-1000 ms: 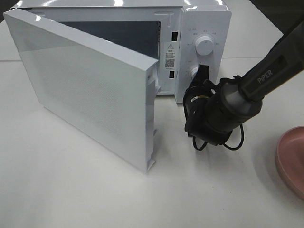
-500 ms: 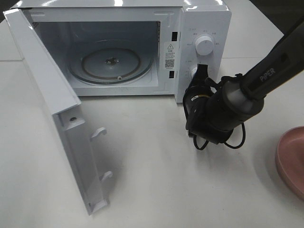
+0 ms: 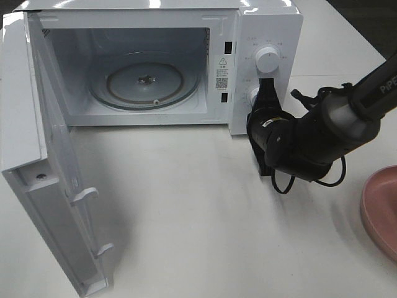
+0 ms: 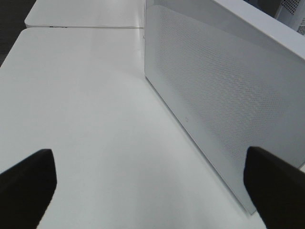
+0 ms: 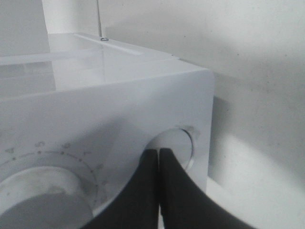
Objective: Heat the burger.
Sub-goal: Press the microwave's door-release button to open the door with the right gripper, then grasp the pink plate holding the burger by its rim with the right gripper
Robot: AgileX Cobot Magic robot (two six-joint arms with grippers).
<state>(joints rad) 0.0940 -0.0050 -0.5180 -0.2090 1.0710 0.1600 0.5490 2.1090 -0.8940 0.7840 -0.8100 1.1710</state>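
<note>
From high above we look steeply down on the white table (image 3: 205, 217) and into the open microwave (image 3: 288, 37). Our left wrist camera sits high, facing along the table at the outer face of the swung-out door (image 4: 224, 95); the high view shows that door too. Our right wrist camera sits very close to the microwave's control panel (image 5: 95, 119), a knob (image 5: 180, 140) mid-frame; the high view shares that panel.

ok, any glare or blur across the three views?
Exterior high: sharp, ceiling-light glare on the microwave top. Left wrist: left gripper dark and blurred, door perforations crisp. Right wrist: shut right gripper soft-focus against the lower knob.
</note>
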